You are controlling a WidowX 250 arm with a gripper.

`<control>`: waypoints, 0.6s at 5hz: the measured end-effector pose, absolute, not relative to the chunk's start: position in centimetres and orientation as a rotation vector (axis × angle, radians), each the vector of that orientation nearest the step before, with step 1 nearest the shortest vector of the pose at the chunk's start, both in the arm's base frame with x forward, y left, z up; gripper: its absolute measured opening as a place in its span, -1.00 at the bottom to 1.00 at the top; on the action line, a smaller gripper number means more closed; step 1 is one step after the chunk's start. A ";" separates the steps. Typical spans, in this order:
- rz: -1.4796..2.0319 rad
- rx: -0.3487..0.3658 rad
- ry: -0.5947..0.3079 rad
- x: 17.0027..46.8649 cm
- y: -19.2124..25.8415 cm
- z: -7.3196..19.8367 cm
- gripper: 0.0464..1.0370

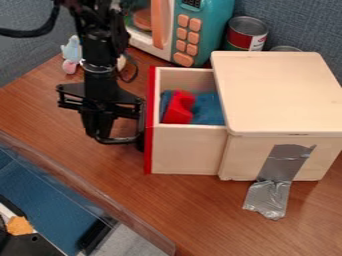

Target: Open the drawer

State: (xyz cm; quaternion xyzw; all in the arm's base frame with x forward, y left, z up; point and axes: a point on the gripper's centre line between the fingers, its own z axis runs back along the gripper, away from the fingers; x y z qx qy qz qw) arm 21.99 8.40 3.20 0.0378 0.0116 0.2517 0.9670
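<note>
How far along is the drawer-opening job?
Mostly done, it seems: the drawer sticks well out of the wooden box, baring something red and something blue. In hand: the pincer is beside the red front; whether it grips anything, I can't tell. Left: probably just backing away, or a little more pulling.

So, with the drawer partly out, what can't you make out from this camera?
In the camera view:
- Drawer's inner end: covered by the wooden box.
- Outer face of the red front, including any handle: turned away, beside the gripper.
- Rear can: mostly behind the box.
- Toy microwave's top: cut off by the upper edge.
</note>
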 end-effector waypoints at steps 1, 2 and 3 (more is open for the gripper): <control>0.512 0.086 0.031 21.4 8.9 3.3 -0.79; 0.518 0.095 0.034 21.0 9.4 3.3 -0.79; 0.539 0.100 0.041 20.4 9.3 3.2 -0.79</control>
